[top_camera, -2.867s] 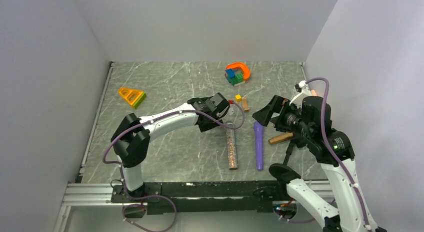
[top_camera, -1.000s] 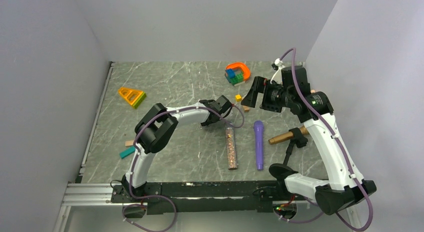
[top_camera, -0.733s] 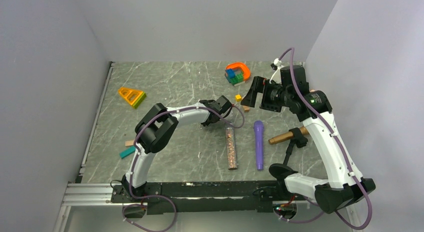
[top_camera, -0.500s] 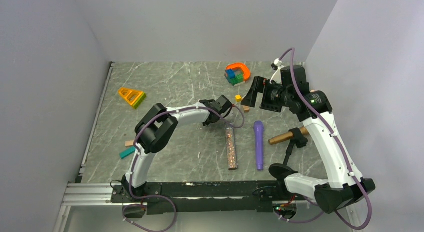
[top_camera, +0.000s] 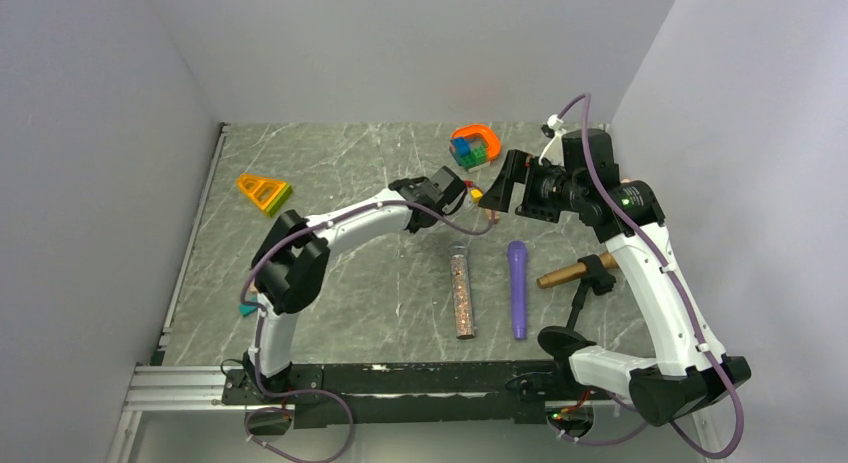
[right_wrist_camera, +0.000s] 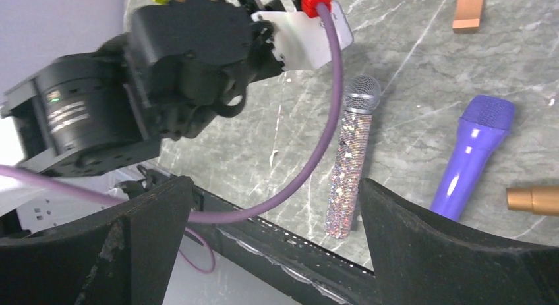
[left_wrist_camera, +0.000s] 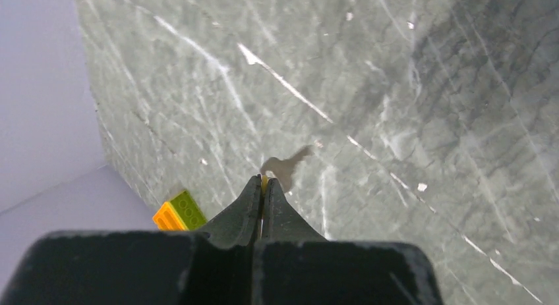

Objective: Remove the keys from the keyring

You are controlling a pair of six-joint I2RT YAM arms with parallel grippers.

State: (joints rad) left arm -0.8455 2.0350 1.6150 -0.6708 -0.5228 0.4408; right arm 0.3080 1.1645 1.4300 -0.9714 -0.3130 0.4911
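My left gripper is raised over the far middle of the table and shut on a key. In the left wrist view only a thin yellow-gold edge of that key shows between the closed fingertips, and its shadow falls on the marble below. I cannot make out the keyring in any view. My right gripper hangs close to the right of the left one, open wide with nothing between its fingers. Its wrist camera looks down on the left arm's wrist.
A small yellow cube and a copper block lie by the grippers. Nearer are a glitter microphone, a purple microphone and a gold cylinder. An orange horseshoe with blocks sits far back, an orange-yellow triangular frame at left.
The left gripper has shut on the key, and it has shifted slightly back. The right gripper has stayed open and hardly moved.
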